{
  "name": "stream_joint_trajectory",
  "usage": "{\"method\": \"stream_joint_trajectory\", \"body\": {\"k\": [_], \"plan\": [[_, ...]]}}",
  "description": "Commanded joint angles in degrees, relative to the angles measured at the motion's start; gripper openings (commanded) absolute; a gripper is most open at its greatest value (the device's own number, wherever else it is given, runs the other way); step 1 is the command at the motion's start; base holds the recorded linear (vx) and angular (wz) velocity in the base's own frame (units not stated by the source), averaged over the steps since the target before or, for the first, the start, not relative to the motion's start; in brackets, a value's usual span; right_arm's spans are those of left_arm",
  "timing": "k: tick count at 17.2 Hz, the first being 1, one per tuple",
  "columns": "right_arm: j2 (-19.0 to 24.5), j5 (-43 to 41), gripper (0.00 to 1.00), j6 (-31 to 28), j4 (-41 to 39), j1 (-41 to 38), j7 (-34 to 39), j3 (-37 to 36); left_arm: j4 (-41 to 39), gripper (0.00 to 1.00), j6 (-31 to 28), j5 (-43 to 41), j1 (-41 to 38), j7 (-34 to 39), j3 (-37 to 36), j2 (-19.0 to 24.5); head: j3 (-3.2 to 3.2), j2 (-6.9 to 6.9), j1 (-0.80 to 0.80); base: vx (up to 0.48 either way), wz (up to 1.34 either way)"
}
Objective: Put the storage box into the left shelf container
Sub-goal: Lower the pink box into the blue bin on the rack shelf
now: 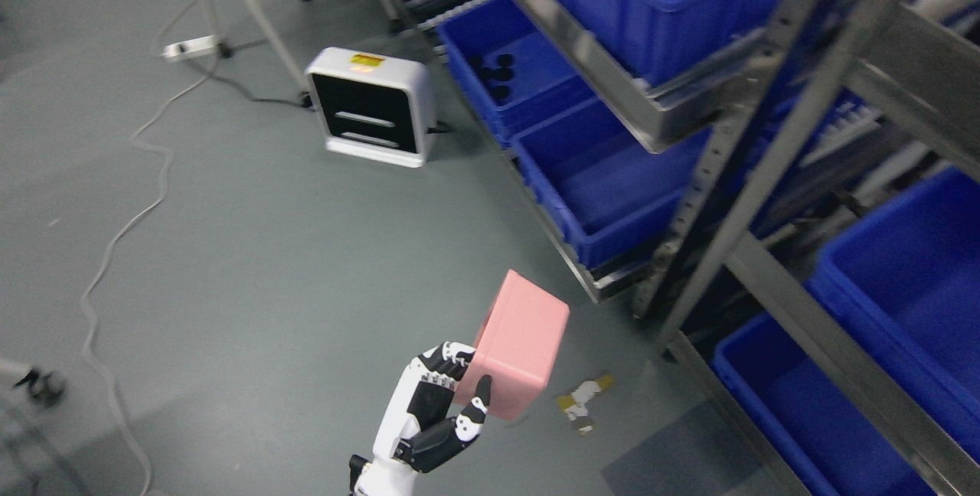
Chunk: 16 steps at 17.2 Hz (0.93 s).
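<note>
Floor: grey, bare concrete-like surface (pixel 253 251) fills the left side.
Shelf: metal rack (pixel 773 151) runs along the right, its posts crossing in front of the bins.
Bins: about six blue bins show; the two on the low tier are one with dark round items (pixel 509 67) and an empty one (pixel 612 182) just beside it.
Box: pink box (pixel 517 344), tilted, held above the floor, near the rack's lower corner but apart from it.
Hand: one white-and-black hand (pixel 436 412) enters at the bottom edge left of middle, so left; its fingers (pixel 448 362) and thumb pinch the box's lower left side.
Around: white square appliance (pixel 371 107), a white cable (pixel 126 220), a power strip (pixel 191 46), a small yellow-white scrap (pixel 583 400) by the rack's foot.
Cut off: bins at the right edge and the cart legs at top are partly out of frame.
</note>
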<state>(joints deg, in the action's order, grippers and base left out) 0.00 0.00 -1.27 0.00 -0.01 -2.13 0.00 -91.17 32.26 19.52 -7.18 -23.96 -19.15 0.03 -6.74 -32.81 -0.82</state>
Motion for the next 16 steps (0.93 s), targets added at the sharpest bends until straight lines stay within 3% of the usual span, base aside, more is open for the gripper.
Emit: {"method": "stream_joint_trajectory", "body": {"k": [1,4,7,13,16], "plan": [[-1.0,0.1,1.0,0.0,-1.0,-0.5,-0.3,-0.3,0.1,0.08,1.2,-0.9,-2.9,-3.4,-5.0,2.2,0.0,0.0,0.0,0.207,-1.31],[-1.0,0.1,1.0,0.0,-1.0,-0.5,-0.3,-0.3,0.1,0.08,1.8,-0.9,-2.1,-3.5,-2.0,1.8,0.0,0.0,0.0,0.201,-1.25],[-1.0,0.1,1.0,0.0,-1.0,-0.5,-0.3,-0.3,0.5,0.08,0.8,-0.9,3.6,-3.5,1.9,2.0,0.0,0.0,0.0,0.176,-1.1],[-1.0,0.1,1.0,0.0,-1.0,-0.5,-0.3,-0.3,10.0,0.08,-11.0,-5.0,23.4,-3.5,6.5,7.3,0.0,0.0,0.0,0.138,-0.81],[-1.0,0.1,1.0,0.0,-1.0,-0.5,-0.3,-0.3,17.5,0.08,-13.5,-10.4,31.6,-3.9,6.5,7.9,0.0,0.0,0.0,0.088,-0.52]]}}
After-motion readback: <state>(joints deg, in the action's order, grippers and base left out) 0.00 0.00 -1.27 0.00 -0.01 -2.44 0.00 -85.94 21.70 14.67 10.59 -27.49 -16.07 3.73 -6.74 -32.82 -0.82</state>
